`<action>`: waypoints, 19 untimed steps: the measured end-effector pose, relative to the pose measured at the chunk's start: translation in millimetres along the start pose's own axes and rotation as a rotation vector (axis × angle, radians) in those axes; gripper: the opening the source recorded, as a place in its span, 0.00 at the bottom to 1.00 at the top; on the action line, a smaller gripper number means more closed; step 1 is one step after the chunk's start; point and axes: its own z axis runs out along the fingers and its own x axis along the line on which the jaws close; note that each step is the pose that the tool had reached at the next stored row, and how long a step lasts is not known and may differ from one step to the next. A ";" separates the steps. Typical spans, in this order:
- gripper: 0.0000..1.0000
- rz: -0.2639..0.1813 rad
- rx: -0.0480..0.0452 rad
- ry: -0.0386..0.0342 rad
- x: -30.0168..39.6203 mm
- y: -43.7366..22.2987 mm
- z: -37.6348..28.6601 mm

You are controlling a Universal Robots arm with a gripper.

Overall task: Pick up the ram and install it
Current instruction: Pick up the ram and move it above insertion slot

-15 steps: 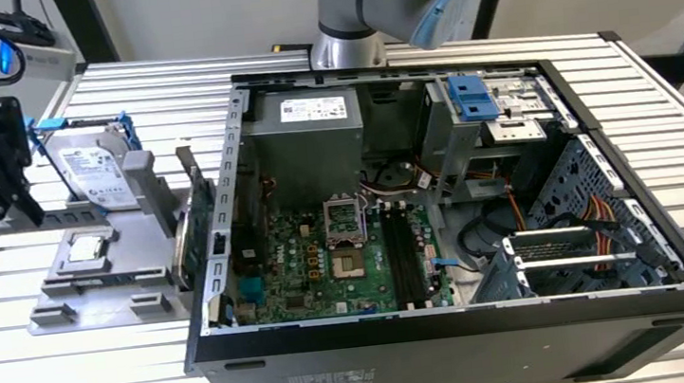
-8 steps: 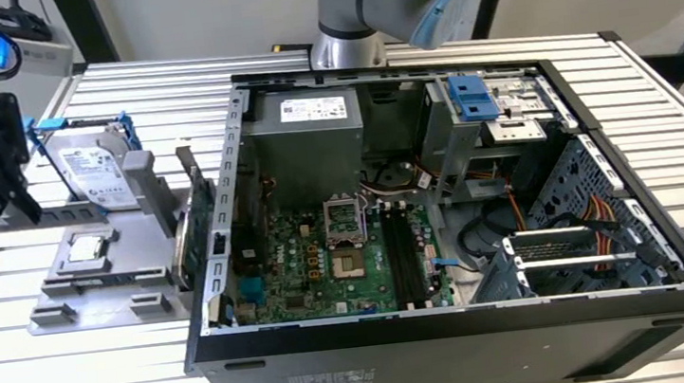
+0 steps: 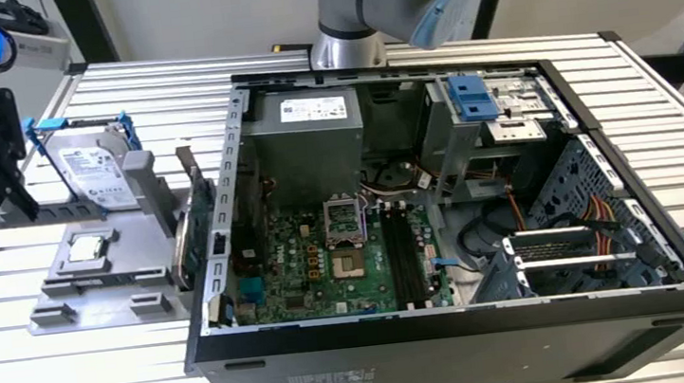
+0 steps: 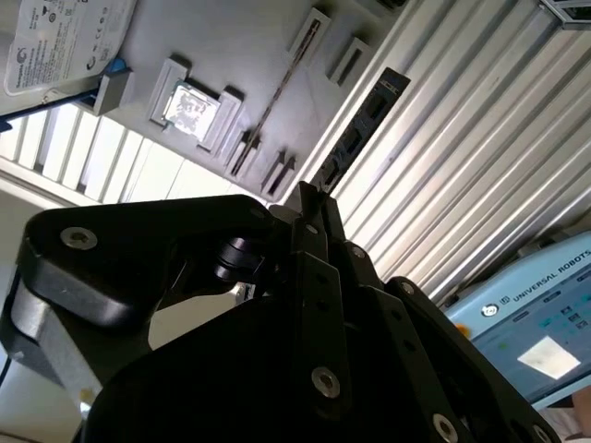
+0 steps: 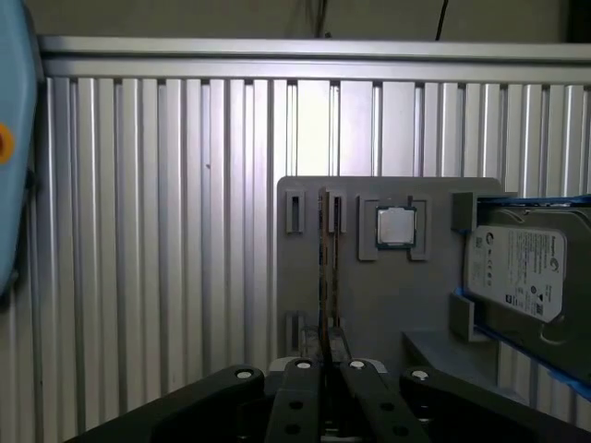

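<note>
Dark ram (image 5: 324, 277) stands edge-on, one end hidden behind gripper (image 5: 326, 367)

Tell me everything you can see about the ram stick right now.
The ram is a long, narrow, thin board, dark, with a row of black chips on its face. In the second wrist view it juts out from the gripper, which is shut on it. It seems to hang clear of the grey holder, touching nothing else.
</note>
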 end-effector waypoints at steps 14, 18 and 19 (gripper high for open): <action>0.00 0.000 0.0001 -0.0001 -0.2 0.2 -10.3; 0.00 0.000 0.0001 -0.0001 -0.2 0.2 -12.9; 0.00 0.000 0.0001 -0.0001 -0.2 0.2 -13.6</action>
